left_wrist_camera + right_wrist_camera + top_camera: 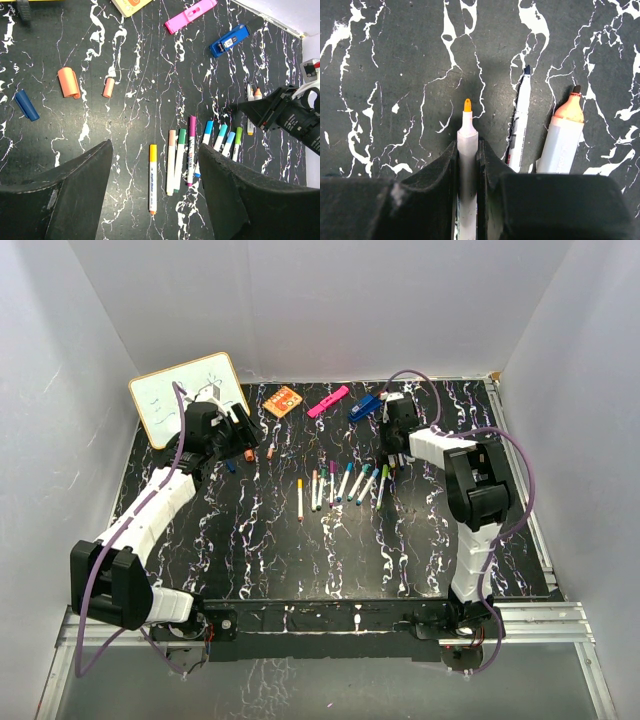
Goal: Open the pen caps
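Eight capped marker pens (191, 160) are lying in a loose row mid-table, their caps yellow, peach, green, purple, blue, teal, light blue and green. Three loose caps are lying well to the left of that row: a wide orange cap (69, 82), a small salmon cap (108, 87) and a blue cap (26, 105).

The right gripper (467, 150) is clamping an uncapped orange-tipped pen (467, 127). Two more uncapped pens, a thin blue-tipped pen (520, 120) and a thicker salmon-collared pen (565, 137), are lying just beside it. The left gripper (155, 147) is hovering with its jaws apart, grasping nothing.

Printing on the pen barrels is showing too small to read, as is the label on the blue clip tool (229, 41). A pink highlighter (191, 16), an orange card (283, 401) and a whiteboard (165, 400) are sitting along the far edge. Bare black marbled tabletop (300, 560) is stretching between the row and the arm bases.
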Controlling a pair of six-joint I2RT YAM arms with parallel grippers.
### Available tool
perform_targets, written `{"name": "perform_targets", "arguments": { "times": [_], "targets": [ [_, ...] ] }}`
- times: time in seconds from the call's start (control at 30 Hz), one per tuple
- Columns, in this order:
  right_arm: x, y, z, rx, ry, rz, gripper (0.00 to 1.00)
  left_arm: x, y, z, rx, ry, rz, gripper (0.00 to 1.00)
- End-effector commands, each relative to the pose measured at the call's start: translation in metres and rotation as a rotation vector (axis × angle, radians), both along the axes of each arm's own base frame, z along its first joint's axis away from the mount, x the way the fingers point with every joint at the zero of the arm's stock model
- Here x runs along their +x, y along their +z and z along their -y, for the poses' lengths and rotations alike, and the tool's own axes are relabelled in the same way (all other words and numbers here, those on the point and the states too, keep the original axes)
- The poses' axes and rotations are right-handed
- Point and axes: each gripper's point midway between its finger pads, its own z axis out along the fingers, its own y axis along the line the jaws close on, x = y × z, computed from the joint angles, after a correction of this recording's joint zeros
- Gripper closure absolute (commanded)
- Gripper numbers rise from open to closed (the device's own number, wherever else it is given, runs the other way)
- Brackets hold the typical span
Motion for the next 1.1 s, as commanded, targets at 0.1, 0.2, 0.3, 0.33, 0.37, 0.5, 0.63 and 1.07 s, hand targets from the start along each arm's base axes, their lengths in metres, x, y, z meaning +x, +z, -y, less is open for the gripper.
{"name": "perform_targets", "arguments": {
  "times": [0.1,0.2,0.3,0.33,0.37,0.5,0.63,1.07],
  "targets": [
    [0.017,0.009,-0.005,0.006,0.0,0.036,0.8,-0.004,0.014,0.0,-0.02,-0.002,0.038,0.32],
    [0.018,0.01,-0.003,0.003,-0.007,0.039,0.71,-0.004,0.014,0.0,-0.02,-0.002,0.039,0.32],
    [0.019,0.012,-0.003,0.003,-0.011,0.044,0.7,-0.004,0.013,0.0,-0.019,-0.002,0.038,0.32],
    [0.019,0.013,-0.003,0.002,-0.011,0.045,0.7,-0.004,0.013,0.0,-0.019,-0.002,0.037,0.32],
    [0.02,0.015,-0.002,0.001,-0.013,0.05,0.69,-0.004,0.013,0.0,-0.019,-0.002,0.038,0.32],
    [0.02,0.032,-0.007,0.029,-0.004,0.086,0.64,-0.004,0.014,-0.001,-0.021,0.001,0.042,0.32],
    [0.02,0.069,-0.01,0.055,-0.003,0.168,0.59,-0.003,0.011,-0.001,-0.025,0.003,0.034,0.32],
    [-0.061,0.106,-0.029,0.064,-0.14,0.085,0.43,-0.004,0.005,0.016,-0.112,-0.043,0.025,0.01]
  ]
}}
